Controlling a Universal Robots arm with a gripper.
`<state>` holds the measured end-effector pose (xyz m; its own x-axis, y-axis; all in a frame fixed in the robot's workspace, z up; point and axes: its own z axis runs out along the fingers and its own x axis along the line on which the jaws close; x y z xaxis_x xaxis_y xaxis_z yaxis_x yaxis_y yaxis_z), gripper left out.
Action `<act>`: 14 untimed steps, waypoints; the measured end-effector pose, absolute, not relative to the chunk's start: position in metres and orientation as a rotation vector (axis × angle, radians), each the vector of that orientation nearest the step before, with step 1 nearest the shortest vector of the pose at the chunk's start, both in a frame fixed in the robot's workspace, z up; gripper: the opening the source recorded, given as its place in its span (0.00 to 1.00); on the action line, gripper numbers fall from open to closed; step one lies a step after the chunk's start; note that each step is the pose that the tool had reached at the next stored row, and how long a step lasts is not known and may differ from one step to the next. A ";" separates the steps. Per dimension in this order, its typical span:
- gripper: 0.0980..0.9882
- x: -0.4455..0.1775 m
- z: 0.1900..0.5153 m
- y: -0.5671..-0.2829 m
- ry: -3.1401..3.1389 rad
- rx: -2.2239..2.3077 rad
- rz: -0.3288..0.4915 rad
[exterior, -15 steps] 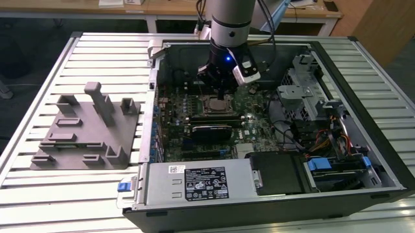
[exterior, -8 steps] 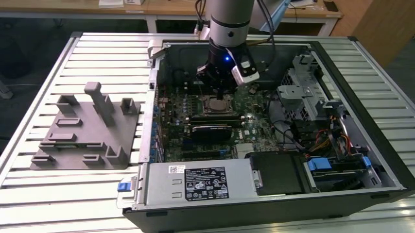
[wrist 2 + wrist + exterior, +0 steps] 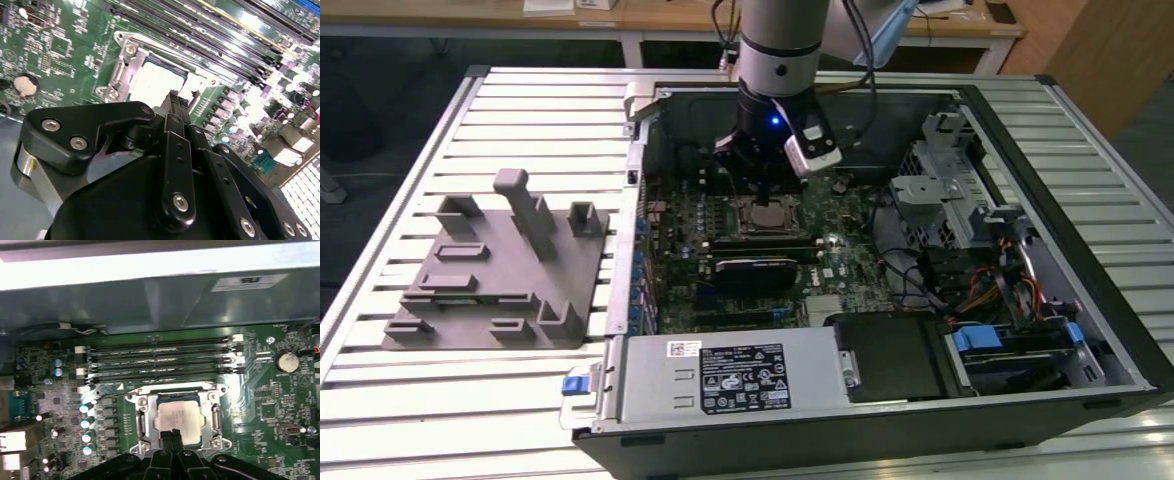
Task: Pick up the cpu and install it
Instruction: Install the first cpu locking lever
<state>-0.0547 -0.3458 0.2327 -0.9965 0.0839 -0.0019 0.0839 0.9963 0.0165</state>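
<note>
The cpu [image 3: 177,416] is a small silvery square lying flat inside the metal socket frame [image 3: 144,416] on the green motherboard [image 3: 270,405]. In the second wrist view the cpu [image 3: 155,82] shows as a pale square just beyond the fingertips. My gripper [image 3: 173,433] hangs directly over the cpu's near edge, its two black fingers pressed together with nothing between them. In the exterior view the gripper [image 3: 767,188] reaches down into the open computer case [image 3: 1067,250], right above the socket with the cpu [image 3: 774,216].
Several memory slots [image 3: 160,357] run beside the socket. A grey stepped block [image 3: 500,265] stands on the slatted table at the exterior view's left. The power supply [image 3: 720,375], a black drive [image 3: 894,355] and cable bundles [image 3: 987,290] crowd the case's near and right sides.
</note>
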 end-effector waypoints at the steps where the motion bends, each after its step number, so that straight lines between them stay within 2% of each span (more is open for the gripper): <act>1: 0.01 -0.057 0.233 -0.346 3.136 0.132 0.026; 14: 0.01 -0.084 0.233 -0.346 3.135 0.132 0.026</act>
